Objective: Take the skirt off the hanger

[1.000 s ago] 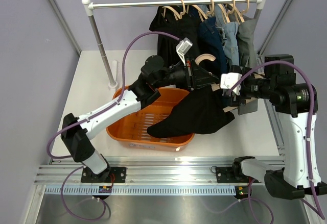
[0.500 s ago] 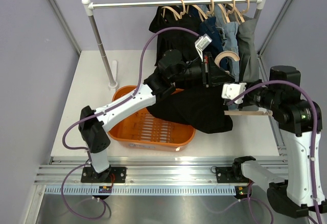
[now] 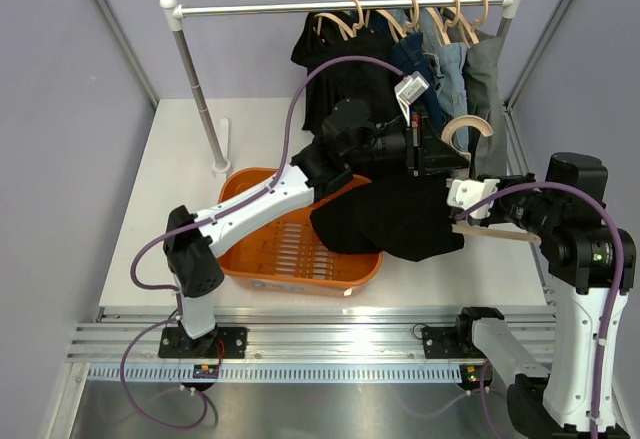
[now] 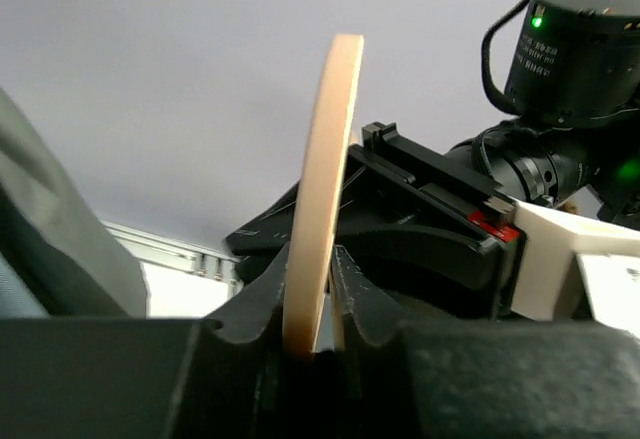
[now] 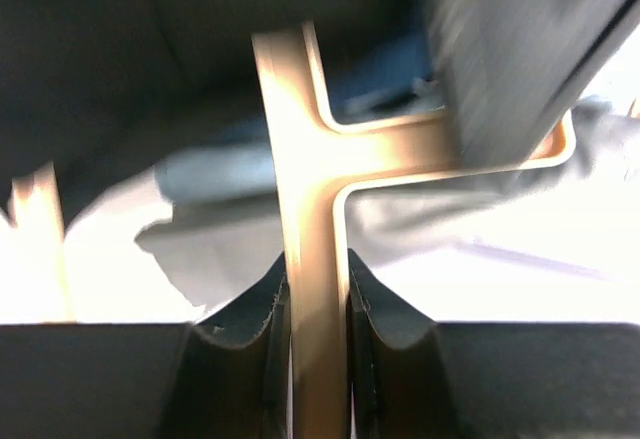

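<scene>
Top external view: a black skirt (image 3: 385, 217) hangs in the air over the right end of an orange basket (image 3: 285, 244) and the table beside it, just below a wooden hanger (image 3: 468, 127). The left gripper (image 4: 310, 289) pinches the hanger's curved top. The right gripper (image 5: 318, 299) pinches its upper bar. The skirt looks mostly slipped off, though one edge may be caught. Hanging clothes (image 3: 455, 59) crowd close behind.

Robotics lab test cell: plain grey walls (image 3: 50, 109), white table (image 3: 170, 189), metal mounting rail (image 3: 330, 341) along the near edge, clothes rack (image 3: 280, 6) at the far side.
</scene>
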Controlling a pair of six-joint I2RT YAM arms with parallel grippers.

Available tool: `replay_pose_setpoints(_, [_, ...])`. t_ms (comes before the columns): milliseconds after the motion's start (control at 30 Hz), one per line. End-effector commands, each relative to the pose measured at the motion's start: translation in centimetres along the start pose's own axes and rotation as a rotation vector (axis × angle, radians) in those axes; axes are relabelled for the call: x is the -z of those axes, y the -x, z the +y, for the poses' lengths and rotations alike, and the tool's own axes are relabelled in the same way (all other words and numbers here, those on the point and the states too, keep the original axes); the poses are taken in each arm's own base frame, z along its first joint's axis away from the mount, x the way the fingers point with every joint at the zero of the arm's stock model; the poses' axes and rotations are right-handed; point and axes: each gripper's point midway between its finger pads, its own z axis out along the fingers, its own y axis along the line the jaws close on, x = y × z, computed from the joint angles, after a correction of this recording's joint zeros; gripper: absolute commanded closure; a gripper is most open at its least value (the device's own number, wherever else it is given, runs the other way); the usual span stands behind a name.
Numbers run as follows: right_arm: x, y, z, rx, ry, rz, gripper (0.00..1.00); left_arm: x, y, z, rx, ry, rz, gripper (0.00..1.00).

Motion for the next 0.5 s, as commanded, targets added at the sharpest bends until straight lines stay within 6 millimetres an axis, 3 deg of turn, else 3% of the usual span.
replay_pose_setpoints(0, [1.7, -2.4, 0.8, -0.030, -0.017, 0.141, 1.00, 2.7, 7.5, -2.4, -0.158, 0.011, -0.148, 0.77])
replay_pose_setpoints(33, [1.7, -2.3, 0.8, -0.041, -0.018, 0.137, 1.00, 2.9, 7.6, -2.2, -0.176, 0.020, -0.147, 0.69])
replay_pose_setpoints(133, [1.7, -2.2, 1.1, -0.062, -0.021, 0.133, 1.00, 3.6, 7.6, -1.9, -0.203, 0.052, -0.132, 0.58])
replay_pose_setpoints(267, [1.7, -2.2, 1.2, -0.088, -0.024, 0.129, 1.00, 4.6, 7.2, -1.4, -0.233, 0.092, -0.108, 0.49])
replay_pose_setpoints(367, [1.6, -2.5, 1.4, -0.109, -0.022, 0.141, 1.00, 5.9, 5.6, 0.1, -0.274, 0.174, -0.044, 0.48])
replay_pose_setpoints(400, [1.6, -2.6, 1.5, -0.112, -0.025, 0.145, 1.00, 6.7, 4.7, 1.2, -0.262, 0.232, -0.009, 0.43])
replay_pose_setpoints(467, [1.9, -2.9, 1.6, -0.112, -0.036, 0.162, 1.00, 8.6, 3.4, 1.5, -0.333, 0.284, 0.035, 0.34])
